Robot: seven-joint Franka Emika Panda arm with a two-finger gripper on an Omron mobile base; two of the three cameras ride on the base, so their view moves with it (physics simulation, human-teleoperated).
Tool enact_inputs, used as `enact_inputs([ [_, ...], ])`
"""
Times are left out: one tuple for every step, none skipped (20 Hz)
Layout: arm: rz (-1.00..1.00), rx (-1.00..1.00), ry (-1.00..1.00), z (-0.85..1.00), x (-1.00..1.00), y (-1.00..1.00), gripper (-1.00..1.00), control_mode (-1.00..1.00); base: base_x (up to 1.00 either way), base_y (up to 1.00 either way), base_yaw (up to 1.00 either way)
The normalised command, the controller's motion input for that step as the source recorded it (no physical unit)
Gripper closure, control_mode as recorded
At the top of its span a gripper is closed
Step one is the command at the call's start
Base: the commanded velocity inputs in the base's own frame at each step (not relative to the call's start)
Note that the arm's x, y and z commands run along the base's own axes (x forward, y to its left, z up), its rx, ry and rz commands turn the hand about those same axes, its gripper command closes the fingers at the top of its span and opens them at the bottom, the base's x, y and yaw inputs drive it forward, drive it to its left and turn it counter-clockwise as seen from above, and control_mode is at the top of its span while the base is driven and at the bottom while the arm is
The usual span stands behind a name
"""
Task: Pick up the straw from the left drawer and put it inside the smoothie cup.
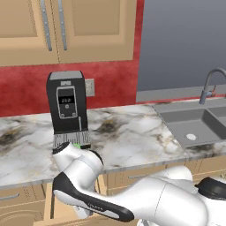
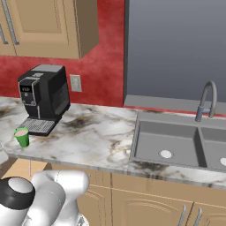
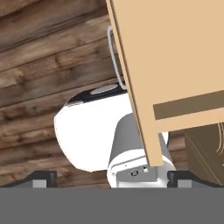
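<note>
Green smoothie cup (image 2: 21,137), pink inside

My cameras give flat, even rendered light, no glare; soft shadow sits under the coffee machine (image 2: 43,99), and edges look slightly coarse, pixelated.

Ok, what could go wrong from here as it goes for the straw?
The hand is low beside a light wooden panel, jaws open; it may clip it or the left drawer wall. The smoothie cup stands near the counter edge, just past the arm in the left base view; lifting out could topple it.
</note>
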Motion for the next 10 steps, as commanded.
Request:
enact_inputs([
  [0.02,-0.03,0.05,-0.29,0.05,0.07,-1.0,-1.0,0.0,0.0,0.0],
  [0.02,-0.03,0.06,-0.29,0.01,0.09,-1.0,-1.0,0.0,0.0,0.0],
  [0.02,-0.03,0.08,-0.3,0.0,0.08,-1.0,-1.0,0.0,0.0,0.0],
  [0.02,-0.03,0.09,-0.34,0.0,0.08,-1.0,-1.0,0.0,0.0,0.0],
  [0.03,-0.04,0.09,-0.44,0.0,0.06,-1.0,-1.0,0.0,0.0,0.0],
  [0.03,-0.04,0.09,-0.46,0.0,0.04,-1.0,-1.0,0.0,0.0,0.0],
  [0.02,-0.06,0.04,-0.42,0.04,0.0,-1.0,-1.0,0.0,0.0,0.0],
  [0.02,-0.05,0.0,-0.35,0.1,0.0,-1.0,-1.0,0.0,0.0,0.0],
  [0.02,-0.04,0.0,-0.31,0.11,0.0,-1.0,-1.0,0.0,0.0,0.0],
  [0.02,-0.05,0.0,-0.25,0.1,0.06,-1.0,-1.0,0.0,0.0,0.0],
])
